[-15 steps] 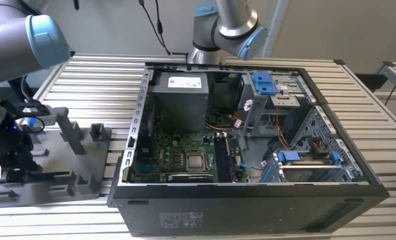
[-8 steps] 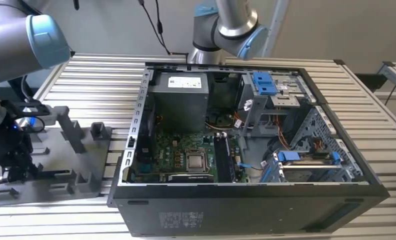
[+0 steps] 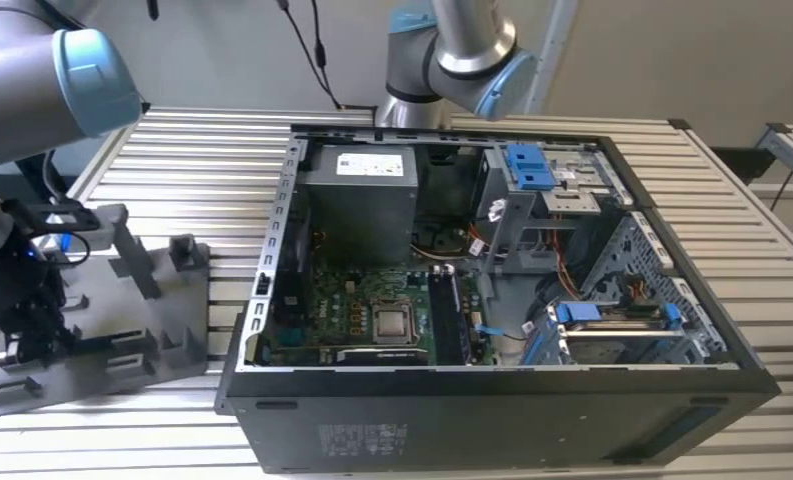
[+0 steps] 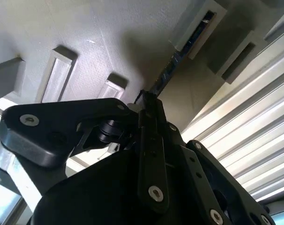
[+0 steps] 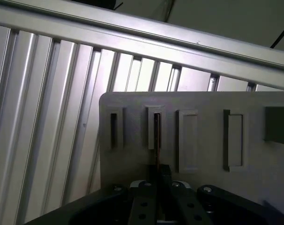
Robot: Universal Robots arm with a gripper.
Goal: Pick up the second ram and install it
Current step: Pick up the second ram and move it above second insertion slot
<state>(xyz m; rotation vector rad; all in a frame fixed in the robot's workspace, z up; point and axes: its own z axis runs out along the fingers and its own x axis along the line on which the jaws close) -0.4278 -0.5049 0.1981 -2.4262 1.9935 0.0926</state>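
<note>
Over the fixture plate [image 3: 143,335] at the exterior view's left of the bench [image 3: 716,190], the pincer [image 5: 160,171] is clamped on the ram [image 5: 157,154]. The ram stands edge-on, its far end inside a plate slot. The open case [image 3: 503,420] sits beside the plate.

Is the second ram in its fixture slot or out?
In: both wrist views show the second ram edge-on inside a slot of the grey fixture plate, pincer at its end.
</note>
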